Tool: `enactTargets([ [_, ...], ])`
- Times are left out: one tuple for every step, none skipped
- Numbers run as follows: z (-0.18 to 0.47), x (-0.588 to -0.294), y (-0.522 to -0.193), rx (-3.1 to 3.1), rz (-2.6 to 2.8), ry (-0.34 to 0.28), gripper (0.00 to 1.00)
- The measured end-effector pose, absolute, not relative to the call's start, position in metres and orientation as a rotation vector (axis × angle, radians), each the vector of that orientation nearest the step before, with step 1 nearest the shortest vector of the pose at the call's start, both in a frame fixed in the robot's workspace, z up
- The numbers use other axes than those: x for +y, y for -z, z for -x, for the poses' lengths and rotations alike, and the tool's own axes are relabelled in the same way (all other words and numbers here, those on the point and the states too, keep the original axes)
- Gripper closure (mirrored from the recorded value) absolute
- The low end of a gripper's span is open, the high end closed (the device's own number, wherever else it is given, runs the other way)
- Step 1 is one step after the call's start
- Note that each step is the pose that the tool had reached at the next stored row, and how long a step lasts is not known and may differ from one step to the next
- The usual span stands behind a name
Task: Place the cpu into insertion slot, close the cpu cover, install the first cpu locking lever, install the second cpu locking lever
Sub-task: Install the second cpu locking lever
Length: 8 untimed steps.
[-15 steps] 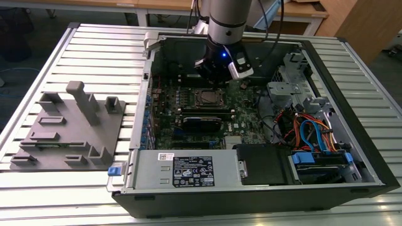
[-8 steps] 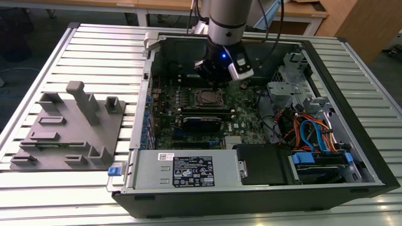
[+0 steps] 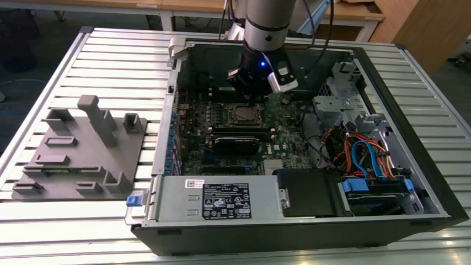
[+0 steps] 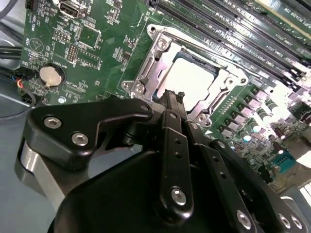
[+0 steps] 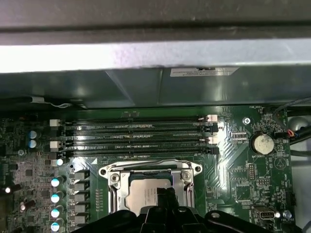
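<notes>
One chip (image 4: 192,80) seated in slot (image 3: 241,114), grey top showing thru cover (image 4: 160,53) window. Cover down flat on slot, framing chip, prob to pin it in place. Gripper (image 4: 173,97) poised just above slot's edge, jaws pinched together, nothing between. Closed tip suits nudging a thin lever, imo. Tip touching cover rim or not: can't tell. Levers beside slot latched or not: can't tell either. Long memory sockets (image 5: 136,138) just beside slot on green board (image 4: 97,43).

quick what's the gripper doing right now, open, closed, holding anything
Gripper: closed, fingertips together with nothing seen between them, just above the cpu that sits in the insertion slot.
</notes>
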<state>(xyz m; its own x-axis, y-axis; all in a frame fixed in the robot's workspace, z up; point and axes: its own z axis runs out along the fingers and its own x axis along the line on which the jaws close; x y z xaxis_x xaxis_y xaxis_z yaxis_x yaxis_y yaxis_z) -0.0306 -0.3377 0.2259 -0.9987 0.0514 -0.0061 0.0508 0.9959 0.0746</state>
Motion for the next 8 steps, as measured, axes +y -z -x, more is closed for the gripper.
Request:
enactTargets([
  [0.0306, -0.3377, -0.2273, 3.131, -0.08, -0.117, 0.9],
  [0.0306, -0.3378, -0.2284, 3.131, -0.08, -0.117, 0.9],
  [0.0306, -0.3378, -0.2293, 3.131, -0.08, -0.117, 0.9],
  [0.0305, -0.338, -0.2301, 3.132, -0.08, -0.117, 0.9],
  [0.0305, -0.3386, -0.2302, 3.133, -0.08, -0.117, 0.9],
  [0.0305, -0.3398, -0.2302, 3.133, -0.08, -0.117, 0.9],
  [0.0306, -0.3411, -0.2302, 3.134, -0.08, -0.117, 0.9],
  [0.0306, -0.3426, -0.2302, 3.134, -0.08, -0.117, 0.9],
])
